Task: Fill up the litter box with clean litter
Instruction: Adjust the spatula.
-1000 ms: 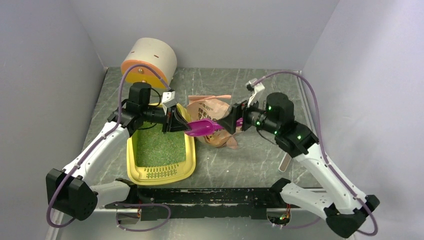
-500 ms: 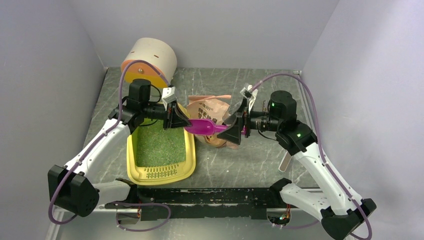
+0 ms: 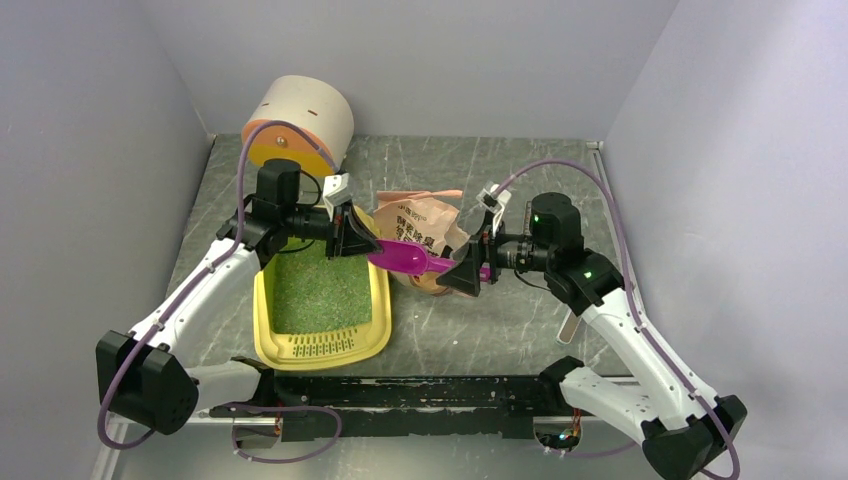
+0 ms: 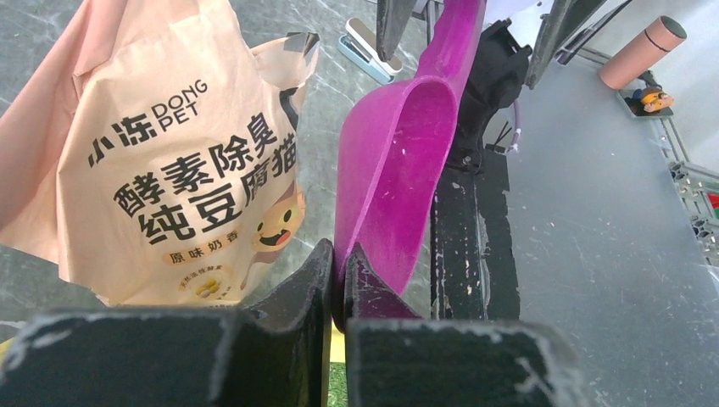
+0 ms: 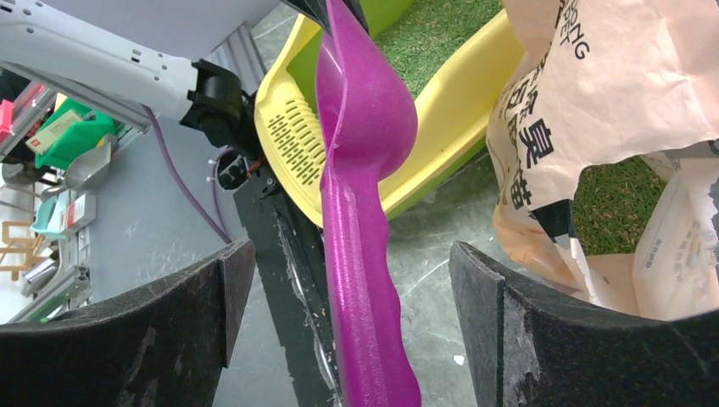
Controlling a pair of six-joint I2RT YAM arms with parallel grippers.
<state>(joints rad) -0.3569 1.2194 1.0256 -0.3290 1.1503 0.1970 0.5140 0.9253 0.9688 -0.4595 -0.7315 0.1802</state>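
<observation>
Left end effector (image 4: 337, 259) pinches the magenta scoop (image 4: 398, 161) by its bowl; right end effector (image 5: 352, 263) stands open astride its handle

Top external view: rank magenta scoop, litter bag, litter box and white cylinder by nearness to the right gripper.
1. Magenta scoop: handle inside the open right gripper.
2. Litter bag: just behind it.
3. Litter box: to its left.
4. White cylinder: far-left corner.
</observation>
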